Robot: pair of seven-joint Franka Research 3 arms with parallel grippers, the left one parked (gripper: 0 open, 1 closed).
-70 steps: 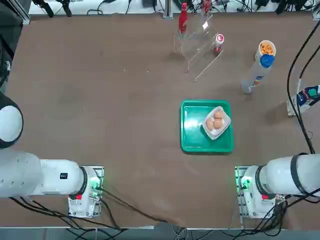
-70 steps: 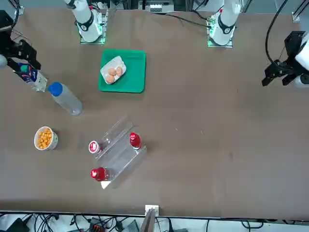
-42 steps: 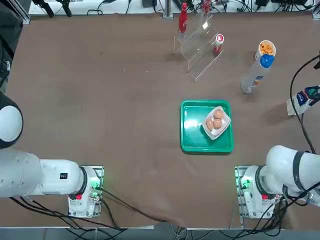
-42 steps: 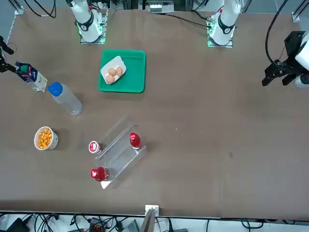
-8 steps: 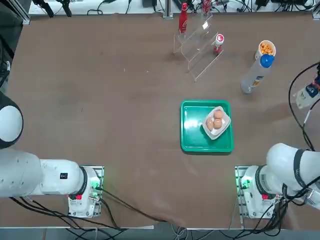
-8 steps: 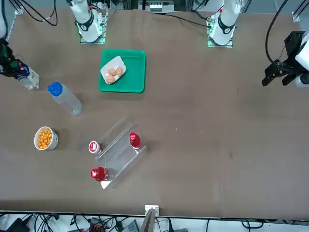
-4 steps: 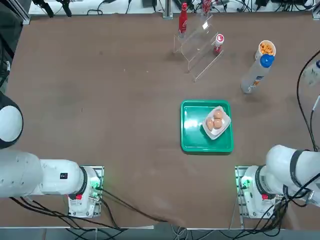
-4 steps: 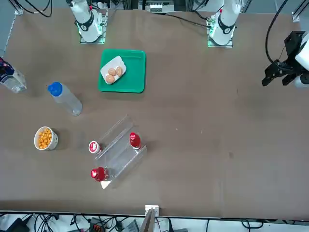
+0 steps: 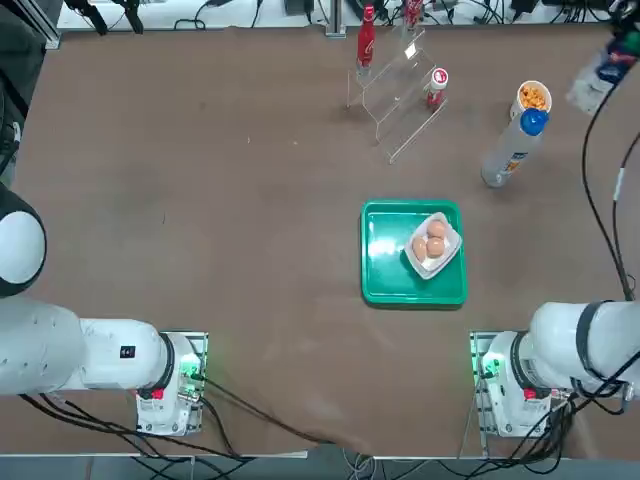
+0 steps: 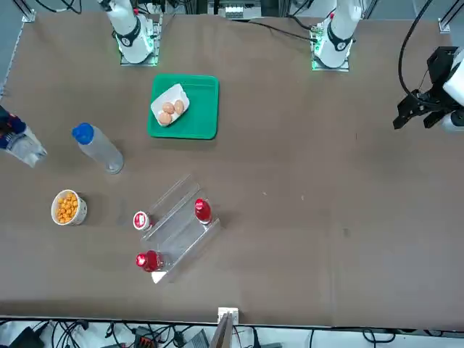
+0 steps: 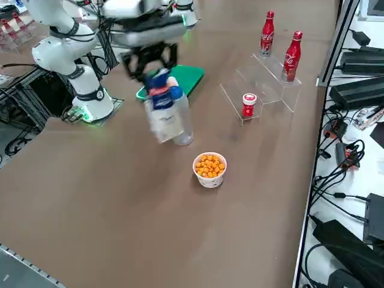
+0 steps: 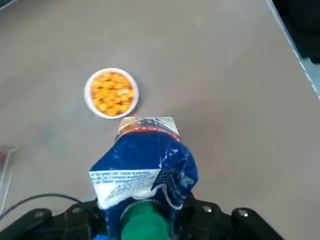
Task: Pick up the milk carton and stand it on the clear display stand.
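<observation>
Up in the air, the right gripper is clamped tight on the carton, gripping it near the green cap, with the carton's base hanging down above the table. Seen from the side camera, the carton is lifted clear of the surface, just in front of the white bottle and near the cup of orange snacks. From overhead the carton shows at the far right corner of the table, beyond that cup. The stand sits well apart from the carton, on the other side of the cup and bottle, at the table's far edge. Two slim red bottles stand on the stand's upper tiers and a small red-capped pot on its low step. Nearer the robot than the stand lies a green tray holding a dish of eggs.
</observation>
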